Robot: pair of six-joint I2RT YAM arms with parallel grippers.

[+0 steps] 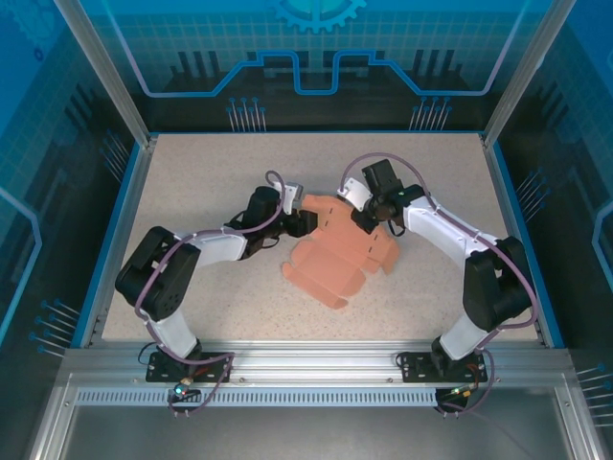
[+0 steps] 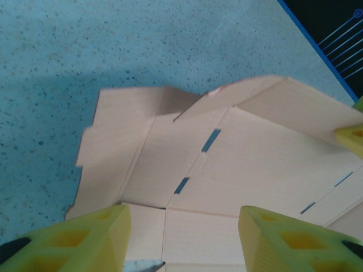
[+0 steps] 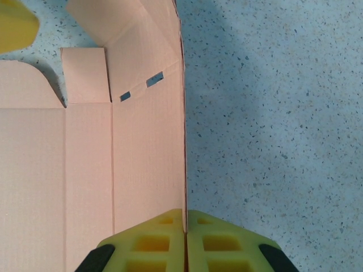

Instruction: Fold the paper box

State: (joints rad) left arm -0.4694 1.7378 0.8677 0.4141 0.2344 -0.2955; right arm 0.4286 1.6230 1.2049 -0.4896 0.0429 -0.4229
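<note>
Nearest the camera, two arm bases sit bolted to one metal rail (image 1: 306, 359) at the near edge of the table (image 1: 192, 172). From them two arms reach inward, the left arm (image 1: 163, 273) bending in from the left and the right arm (image 1: 488, 278) from the right. They meet around the single paper box (image 1: 340, 254), a salmon-pink card cut-out lying near the middle of the speckled table, slightly right of centre. It is mostly flat, with tabbed flaps spread out on several sides. The left gripper (image 1: 290, 213) is at the cut-out's left end. In the left wrist view the left gripper (image 2: 184, 243) has its two yellow fingers standing well apart above the card, open and holding nothing, and four short dark slots show along the creases there. One panel on the far side of that view is lifted off the table. The right gripper (image 1: 369, 218) is at the cut-out's far right part. In the right wrist view the right gripper (image 3: 185, 229) has its two yellow fingers pressed together on the thin upright edge of a card panel, pinching it. Two short slots (image 3: 139, 88) are seen beyond the fingers. Farther off, the bare table runs to its blue rim, and one blue patterned back wall (image 1: 316, 57) stands behind it.
</note>
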